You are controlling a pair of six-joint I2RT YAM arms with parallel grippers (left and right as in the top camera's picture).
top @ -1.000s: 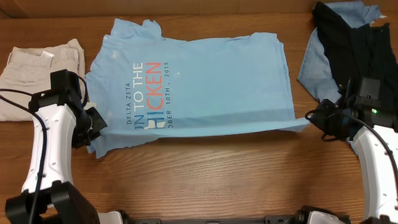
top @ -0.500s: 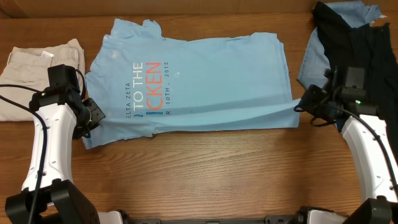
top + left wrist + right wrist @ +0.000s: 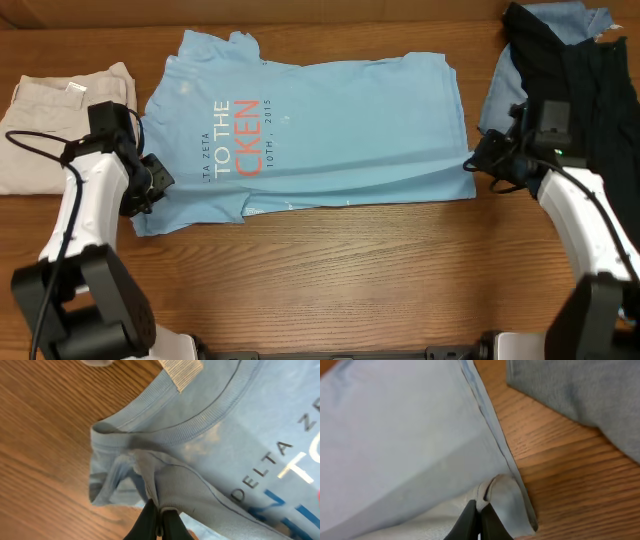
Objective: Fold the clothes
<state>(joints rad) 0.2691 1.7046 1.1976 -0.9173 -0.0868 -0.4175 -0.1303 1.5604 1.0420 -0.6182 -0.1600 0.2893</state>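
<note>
— Step in hand?
— First fold, I judge. T-shirt (image 3: 330, 120) lies spread centrally; left gripper (image 3: 158, 186) and right gripper (image 3: 478, 162) pinch its near edge at either end.
— Next?
— Carry that edge far, evenly.

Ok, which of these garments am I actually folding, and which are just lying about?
In the job: light sky-blue cotton T-shirt with white and coral lettering; left tool and right tool, both shut on it.
Lying about: beige trousers; denim-blue garment; black garment.
</note>
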